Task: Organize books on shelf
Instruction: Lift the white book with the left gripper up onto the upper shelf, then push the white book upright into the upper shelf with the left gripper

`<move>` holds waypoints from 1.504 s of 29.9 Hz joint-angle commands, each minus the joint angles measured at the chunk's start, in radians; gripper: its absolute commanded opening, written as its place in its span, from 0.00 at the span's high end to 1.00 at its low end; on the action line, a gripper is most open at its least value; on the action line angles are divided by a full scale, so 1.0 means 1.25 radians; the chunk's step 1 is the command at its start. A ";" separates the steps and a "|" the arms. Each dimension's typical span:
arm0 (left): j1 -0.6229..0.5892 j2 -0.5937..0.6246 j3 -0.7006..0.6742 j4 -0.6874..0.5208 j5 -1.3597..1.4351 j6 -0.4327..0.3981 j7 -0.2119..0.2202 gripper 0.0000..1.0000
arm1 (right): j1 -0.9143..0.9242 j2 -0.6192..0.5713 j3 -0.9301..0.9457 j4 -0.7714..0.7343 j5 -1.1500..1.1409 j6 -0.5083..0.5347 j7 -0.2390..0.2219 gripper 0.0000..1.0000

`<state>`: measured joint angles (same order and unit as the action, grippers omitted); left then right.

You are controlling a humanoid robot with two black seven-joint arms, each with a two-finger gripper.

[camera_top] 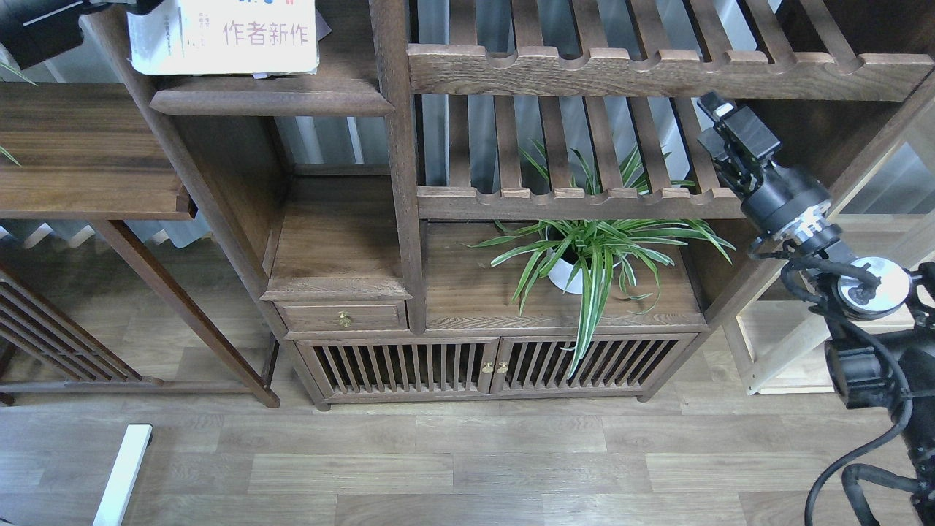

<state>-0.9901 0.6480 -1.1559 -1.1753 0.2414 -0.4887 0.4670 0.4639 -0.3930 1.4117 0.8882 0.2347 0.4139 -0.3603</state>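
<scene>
A large white book (226, 36) with reddish Chinese characters is held by my left gripper in front of the dark wooden shelf plank (270, 98) at the top left, squared to its front edge. A sliver of a pale book (261, 74) shows under it. The red book is hidden. My left gripper (124, 6) is a dark shape at the book's upper left corner, cut off by the frame edge. Its fingers cannot be told apart. My right gripper (723, 120) hangs empty in front of the slatted rack at the right, far from the books. It is seen dark.
Slatted racks (584, 73) with scalloped rails fill the upper right. A potted spider plant (584, 256) stands on the cabinet top below them. A brown side table (80, 153) is at the left, and a light wooden frame (796, 343) at the right.
</scene>
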 commanded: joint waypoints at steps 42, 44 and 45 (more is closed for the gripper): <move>-0.191 -0.189 0.182 0.331 0.039 0.105 -0.272 1.00 | 0.015 0.017 -0.013 0.006 0.002 0.009 0.001 0.05; -0.212 -0.197 0.182 0.363 0.038 0.115 -0.275 1.00 | 0.015 0.017 -0.011 0.006 0.002 0.009 0.001 0.05; -0.218 -0.201 0.182 0.374 0.038 0.117 -0.275 1.00 | 0.015 0.017 -0.010 0.006 0.002 0.009 0.001 0.05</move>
<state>-1.2363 0.4119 -0.9281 -0.7524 0.2898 -0.3598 0.1308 0.4830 -0.3711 1.3962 0.8959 0.2373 0.4249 -0.3594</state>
